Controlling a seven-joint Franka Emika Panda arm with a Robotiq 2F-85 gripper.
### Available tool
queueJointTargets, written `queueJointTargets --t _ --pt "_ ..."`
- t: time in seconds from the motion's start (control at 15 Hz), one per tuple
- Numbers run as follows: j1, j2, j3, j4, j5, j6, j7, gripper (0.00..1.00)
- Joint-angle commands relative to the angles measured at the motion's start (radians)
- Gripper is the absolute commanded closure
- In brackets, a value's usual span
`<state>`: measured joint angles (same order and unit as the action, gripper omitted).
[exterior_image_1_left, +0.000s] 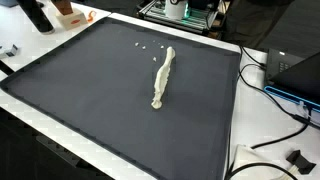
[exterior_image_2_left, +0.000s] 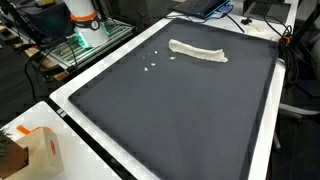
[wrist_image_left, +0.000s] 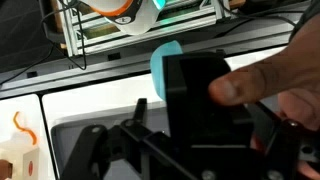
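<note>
While the gripper (wrist_image_left: 150, 140) fills the wrist view as a black mass, a person's hand (wrist_image_left: 270, 85) holds a black-handled tool betw. the gripper's fingers. The claw is spread; the tips are lost in dark linkage, and the tool shows betw. them. In the exterior views the gripper is out of sight. The dough or clay (exterior_image_1_left: 163, 78), twisted into a long pale roll, lies flat on the mat approx. mid-way, well apart from the gripper. In an exterior view the dough or clay (exterior_image_2_left: 198, 52) lies toward the far edge of the mat (exterior_image_2_left: 180, 110). Small white bits (exterior_image_2_left: 152, 66) lie near one end. The box (exterior_image_2_left: 35, 150) stands off the mat's corner.
</note>
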<state>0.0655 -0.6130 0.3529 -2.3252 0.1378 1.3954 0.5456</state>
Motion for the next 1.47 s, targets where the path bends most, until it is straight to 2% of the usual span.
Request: queueJointTargets --t 0.0,0.07,0.13,0.2,0.53,0.67,0.87,0.93,1.4 --pt "0.01 0.003 -0.008 0.002 -0.004 0.0 0.005 0.0" --pt "0.008 0.008 -0.011 0.011 -0.012 -0.009 -0.003 0.0" --pt "0.008 0.008 -0.014 0.013 -0.017 -0.009 -0.007 0.06" --pt "0.007 0.011 -0.015 0.018 -0.023 -0.013 -0.01 0.26" --pt "0.005 0.014 -0.027 0.025 -0.04 -0.008 -0.026 0.65" --pt "0.004 0.017 -0.031 0.033 -0.05 -0.014 -0.036 0.75" --pt "0.007 0.01 -0.031 0.026 -0.044 -0.001 -0.026 0.75" --pt "0.007 0.012 -0.033 0.027 -0.045 -0.001 -0.028 0.5" --pt "0.008 0.015 -0.033 0.027 -0.045 -0.001 -0.028 0.5"
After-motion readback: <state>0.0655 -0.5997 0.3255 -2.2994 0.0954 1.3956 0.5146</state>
